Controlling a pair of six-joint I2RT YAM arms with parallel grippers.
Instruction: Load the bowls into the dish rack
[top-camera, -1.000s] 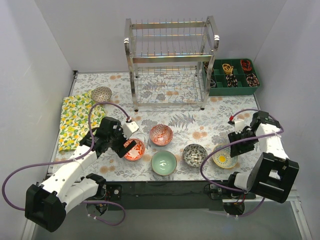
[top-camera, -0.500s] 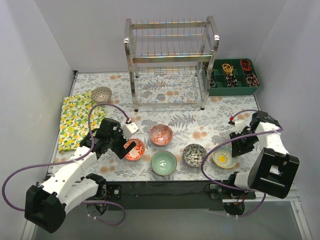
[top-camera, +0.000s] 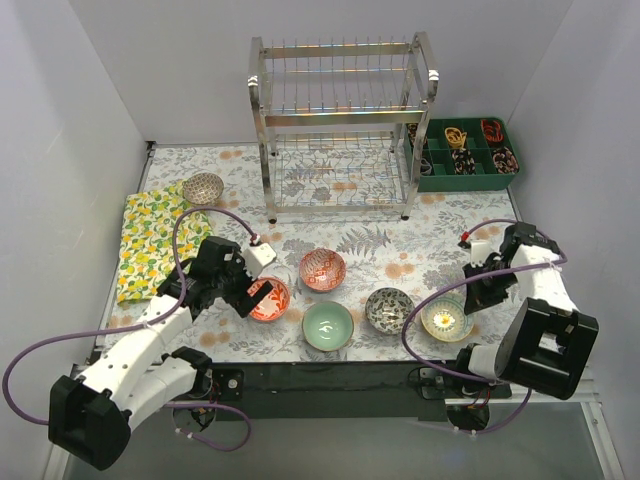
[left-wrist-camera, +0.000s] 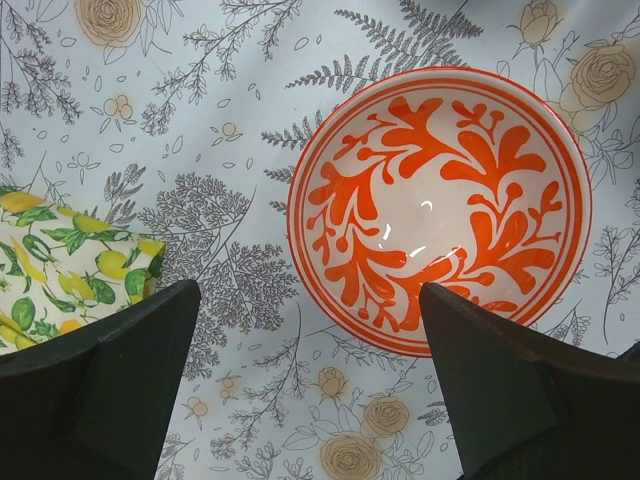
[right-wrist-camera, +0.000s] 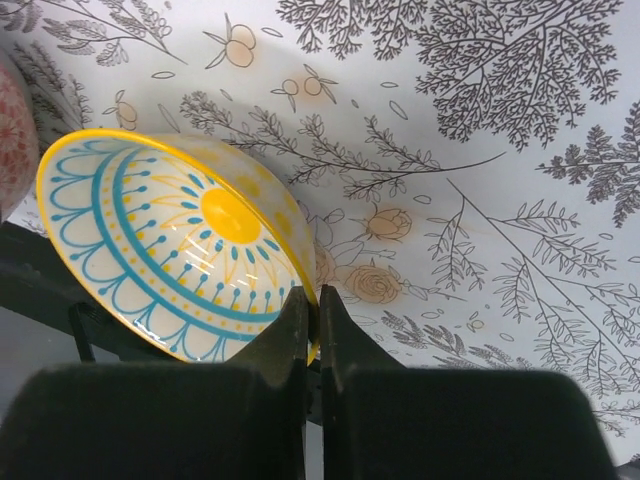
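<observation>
My right gripper (top-camera: 470, 308) is shut on the rim of the yellow-centred teal-patterned bowl (right-wrist-camera: 180, 250), which is tilted on the table; it also shows in the top view (top-camera: 446, 319). My left gripper (top-camera: 257, 291) is open over the near-left rim of the orange-red bowl (left-wrist-camera: 440, 205) (top-camera: 269, 299), which sits on the table. The pink-red bowl (top-camera: 322, 269), pale green bowl (top-camera: 328, 326), dark grey patterned bowl (top-camera: 389, 309) and grey speckled bowl (top-camera: 203, 187) sit on the table. The chrome dish rack (top-camera: 342, 125) stands at the back with no bowls in it.
A green compartment tray (top-camera: 467, 152) with small items sits right of the rack. A lemon-print cloth (top-camera: 153, 236) lies at the left, also in the left wrist view (left-wrist-camera: 70, 250). White walls close in on both sides.
My right gripper has closed on the yellow-centred bowl's rim and tipped it up. My left gripper has shifted slightly over the orange-red bowl.
</observation>
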